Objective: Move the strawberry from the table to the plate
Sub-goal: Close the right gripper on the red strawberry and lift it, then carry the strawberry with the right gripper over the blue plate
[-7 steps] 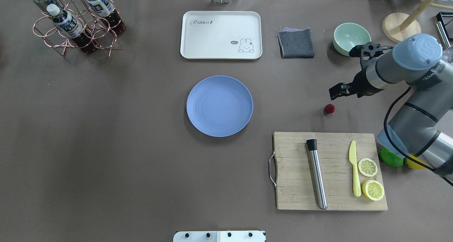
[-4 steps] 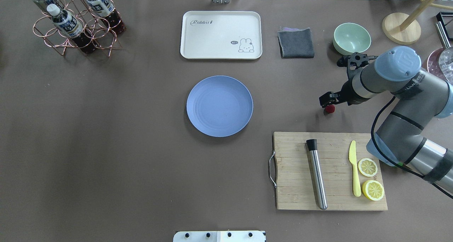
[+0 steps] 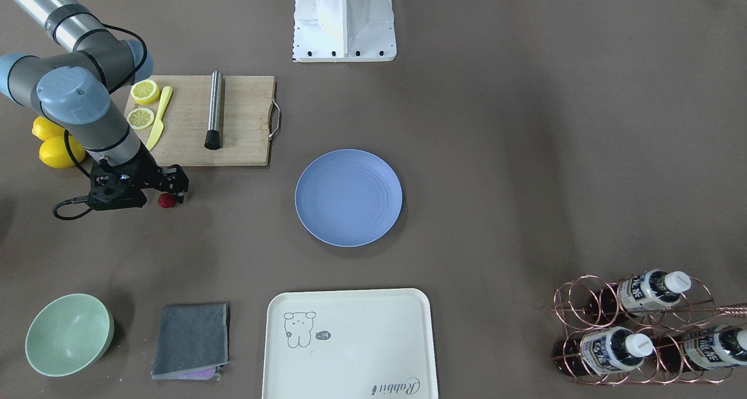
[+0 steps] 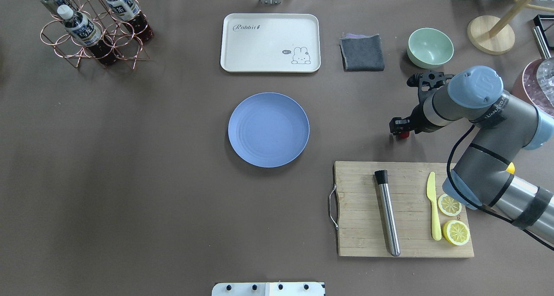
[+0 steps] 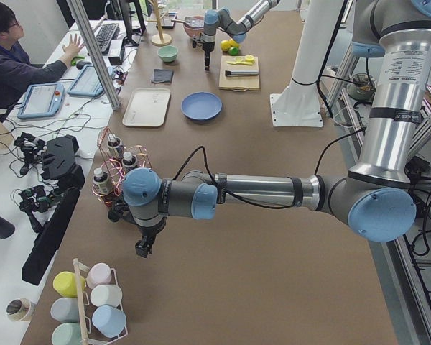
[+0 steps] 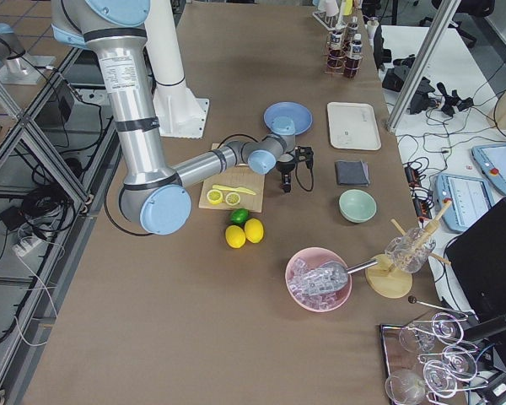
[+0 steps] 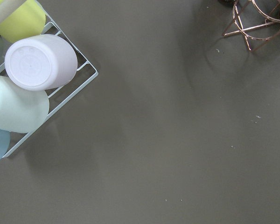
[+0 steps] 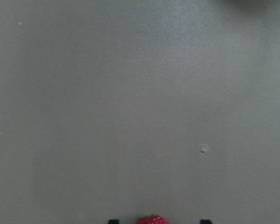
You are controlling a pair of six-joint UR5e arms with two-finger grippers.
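Note:
The strawberry (image 4: 404, 135) is a tiny dark-red berry on the grey-brown table (image 4: 130, 179), right of the blue plate (image 4: 268, 129). My right gripper (image 4: 400, 130) is low over it and open. In the right wrist view the strawberry (image 8: 151, 219) sits at the bottom edge between the two dark fingertips (image 8: 113, 221). From the front, the strawberry (image 3: 167, 200) peeks out beside the right gripper (image 3: 170, 192). The plate (image 3: 348, 198) holds nothing. My left gripper (image 5: 142, 248) hangs far off at the table's left end; I cannot tell if it is open or shut.
A wooden cutting board (image 4: 363, 244) with a steel muddler (image 4: 387, 213), a yellow knife (image 4: 433, 209) and lemon halves (image 4: 455, 232) lies just below the berry. Mint bowl (image 4: 430, 47), grey cloth (image 4: 362, 53), cream tray (image 4: 270, 43) and bottle rack (image 4: 93, 25) line the far side.
My right arm has swung left and down. Its gripper went from above and right of the strawberry to straddling it. The berry has stayed in place.

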